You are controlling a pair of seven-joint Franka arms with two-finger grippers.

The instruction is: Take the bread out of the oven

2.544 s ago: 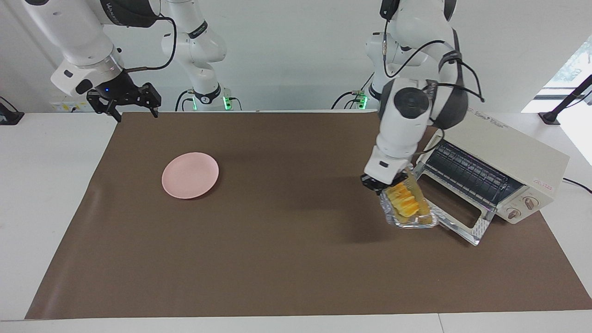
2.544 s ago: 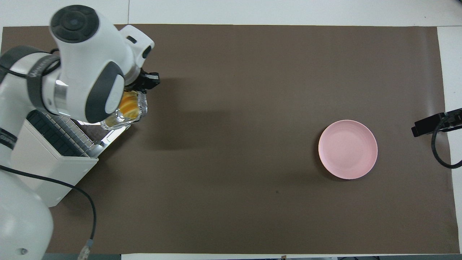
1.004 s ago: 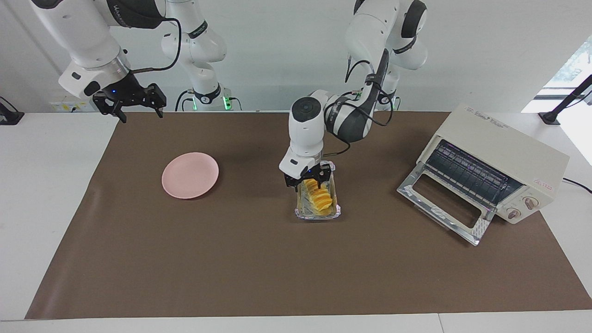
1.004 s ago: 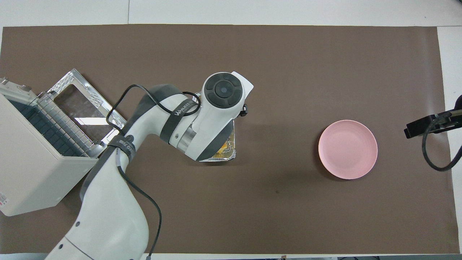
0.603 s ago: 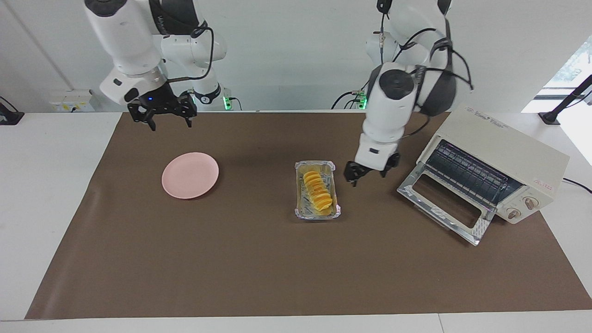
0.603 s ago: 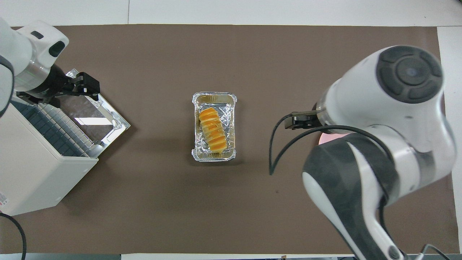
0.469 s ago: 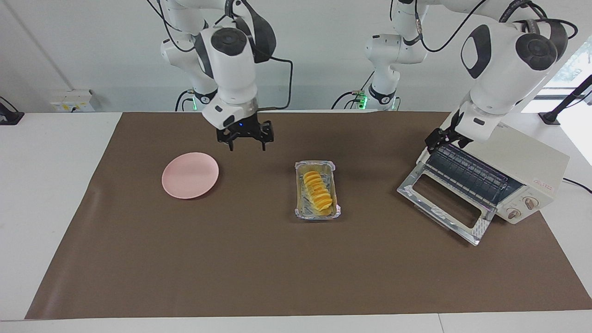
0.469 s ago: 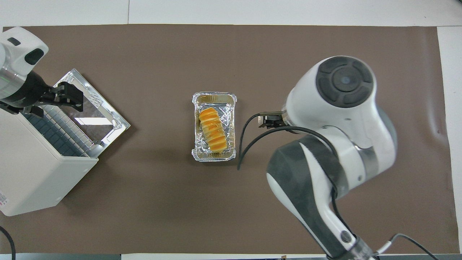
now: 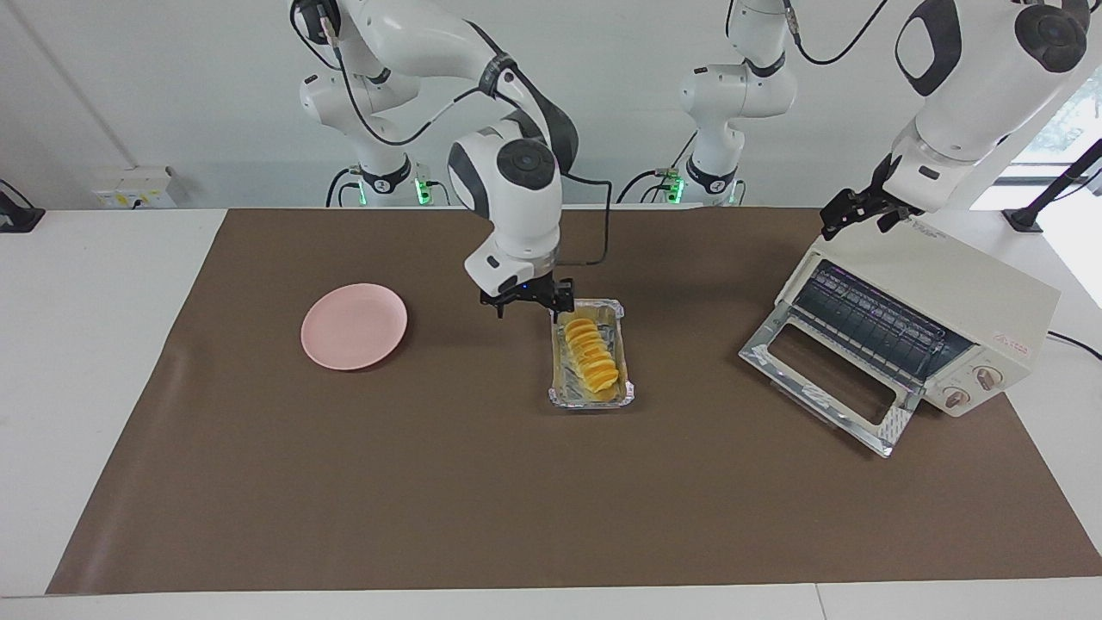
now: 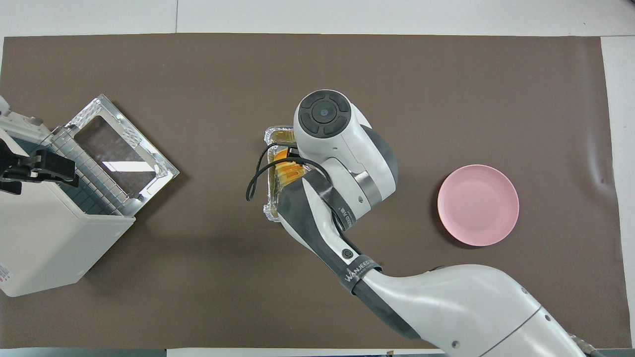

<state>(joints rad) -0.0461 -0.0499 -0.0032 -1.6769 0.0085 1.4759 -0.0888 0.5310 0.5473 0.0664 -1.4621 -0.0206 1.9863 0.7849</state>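
I saw one foil tray point(image 9: 592, 392) lying on the brown mat point(image 9: 430, 482) about midway along the table, and in it one loaf, the bread point(image 9: 591, 355), lengthwise in the tray with its ridged top up; nothing else lay in the tray. One oven point(image 9: 938, 301) stood at my left arm's end of the table, its door point(image 9: 822, 387) dropped fully open onto the mat and its wire rack point(image 9: 869, 320) bare, so the bread was out of the oven and well apart from it. One pink plate point(image 9: 354, 325) sat toward my right arm's end, with nothing on it, well apart from the tray. My right gripper point(image 9: 527, 303) hung low over the long side of the tray nearer to the plate, just beside the bread; its fingers stood apart and held nothing. In the overhead view my right arm point(image 10: 342, 163) covered most of the tray and only a strip of foil and bread showed. My left gripper point(image 9: 852, 213) was up over the top of the oven at its end nearer my bases, fingers spread wide and empty. In all: one tray, one loaf, one plate, one oven, two arms.
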